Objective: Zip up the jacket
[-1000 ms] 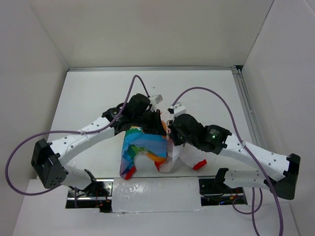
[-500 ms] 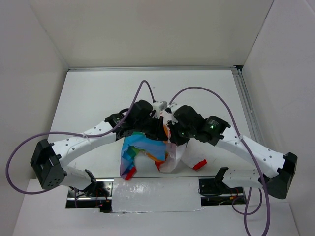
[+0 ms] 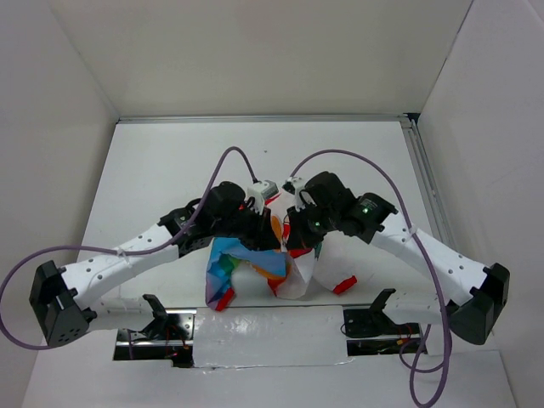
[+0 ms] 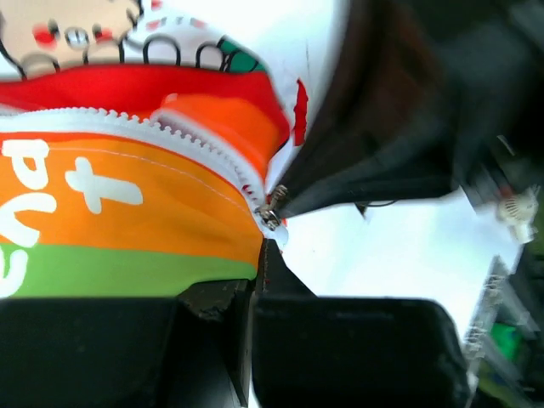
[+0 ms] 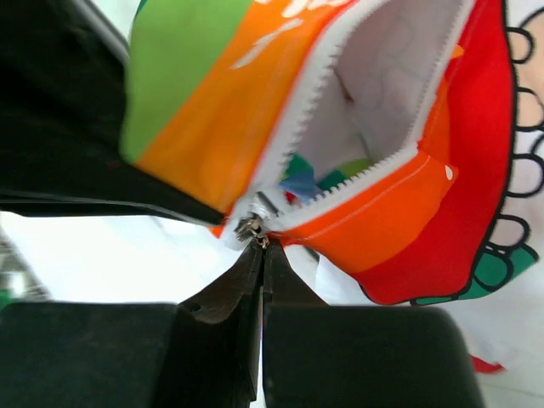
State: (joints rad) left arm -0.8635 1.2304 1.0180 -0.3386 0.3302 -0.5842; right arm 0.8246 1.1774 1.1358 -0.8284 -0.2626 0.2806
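Note:
The jacket [image 3: 246,262] lies bunched near the table's front edge, rainbow panels up, with red cuffs [image 3: 223,299] at its corners. My left gripper [image 3: 270,231] is shut on the jacket's orange and green front edge [image 4: 127,204], right beside the zipper slider [image 4: 271,212]. My right gripper [image 3: 291,236] meets it from the other side. In the right wrist view its jaws [image 5: 262,246] are shut on the small metal pull of the slider [image 5: 252,227]. Above the slider the two rows of white zipper teeth [image 5: 357,174] spread apart in a V, showing the white lining.
The white table [image 3: 170,170] stretches behind the jacket to the back wall. A metal rail [image 3: 425,187] runs along the right side. Purple cables [image 3: 357,161] arc over both wrists. Open electronics [image 3: 161,327] sit at the near edge between the arm bases.
Both wrists have shifted: the left one drew back to the left, the right one swung away from the front edge. The two grippers stay together at the jacket's zipper.

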